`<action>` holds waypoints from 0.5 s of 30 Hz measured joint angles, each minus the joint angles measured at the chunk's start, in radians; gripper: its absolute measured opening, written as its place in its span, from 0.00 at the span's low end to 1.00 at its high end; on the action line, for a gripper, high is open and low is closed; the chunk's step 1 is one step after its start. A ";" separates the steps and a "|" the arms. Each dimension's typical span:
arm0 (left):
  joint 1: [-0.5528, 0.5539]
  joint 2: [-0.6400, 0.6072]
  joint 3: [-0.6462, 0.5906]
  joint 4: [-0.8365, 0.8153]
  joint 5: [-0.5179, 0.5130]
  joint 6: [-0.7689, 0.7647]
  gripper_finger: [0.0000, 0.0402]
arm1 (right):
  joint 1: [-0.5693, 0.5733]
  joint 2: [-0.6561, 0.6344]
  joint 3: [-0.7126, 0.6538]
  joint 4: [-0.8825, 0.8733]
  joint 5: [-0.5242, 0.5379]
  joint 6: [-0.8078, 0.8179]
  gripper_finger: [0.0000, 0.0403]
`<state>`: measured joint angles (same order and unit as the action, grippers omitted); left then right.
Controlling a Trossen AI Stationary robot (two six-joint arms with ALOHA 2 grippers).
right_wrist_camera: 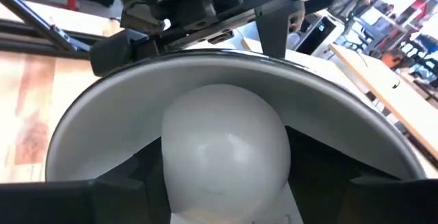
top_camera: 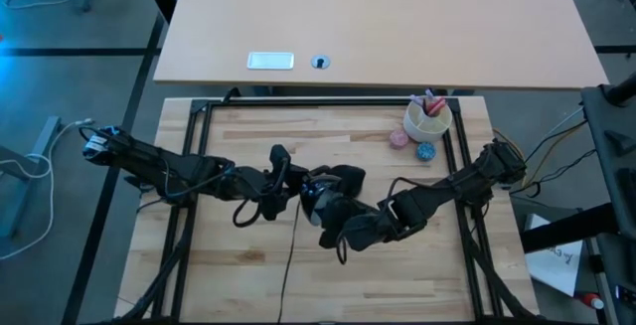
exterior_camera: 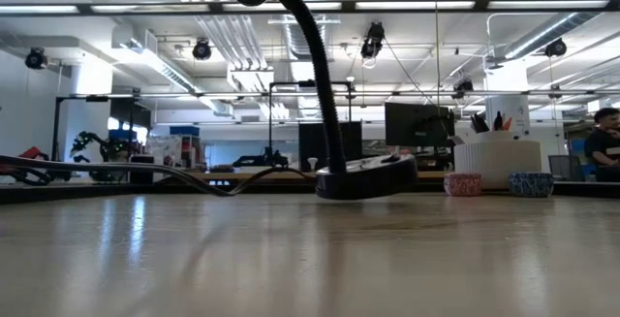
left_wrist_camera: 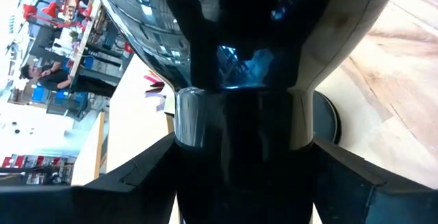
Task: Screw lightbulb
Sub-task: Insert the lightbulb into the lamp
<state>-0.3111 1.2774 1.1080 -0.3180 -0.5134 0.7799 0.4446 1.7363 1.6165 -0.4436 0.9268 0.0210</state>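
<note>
Right end effector meets the left end effector mid-surface from overhead. Left wrist view: fingers clamp the lamp neck — likely to steady it. Right wrist view: fingers pinch the lightbulb inside the shade, ready for twisting.

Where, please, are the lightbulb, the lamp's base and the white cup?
lightbulb [right_wrist_camera: 224, 148], right wrist view, middle of its white globe.
lamp's base [exterior_camera: 366, 177], low view, its dark foot.
white cup [top_camera: 428, 121], high view, its rim.
</note>
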 joint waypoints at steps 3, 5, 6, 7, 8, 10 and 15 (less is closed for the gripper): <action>0.000 0.000 0.000 0.001 -0.008 -0.003 0.63 | 0.000 0.000 0.000 0.004 0.000 0.036 0.54; 0.000 0.000 0.000 0.003 -0.012 -0.010 0.63 | -0.003 0.000 0.000 0.008 -0.001 0.063 0.53; 0.000 0.000 0.000 0.004 -0.015 -0.020 0.63 | -0.005 0.000 0.000 0.008 -0.001 0.082 0.53; 0.000 0.000 0.000 0.004 -0.017 -0.034 0.63 | -0.007 0.000 0.000 0.008 -0.001 0.103 0.52; 0.000 0.000 0.000 0.004 -0.020 -0.054 0.63 | -0.011 -0.001 0.000 0.009 -0.002 0.130 0.52; 0.000 0.000 0.000 0.003 -0.024 -0.099 0.63 | -0.019 -0.002 0.000 0.009 -0.008 0.188 0.53; 0.000 0.000 -0.004 -0.001 -0.028 -0.150 0.63 | -0.040 -0.002 0.000 0.016 -0.021 0.332 0.55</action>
<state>-0.3111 1.2770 1.1038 -0.3193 -0.5414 0.6297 0.4049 1.7344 1.6165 -0.4276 0.9062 0.3527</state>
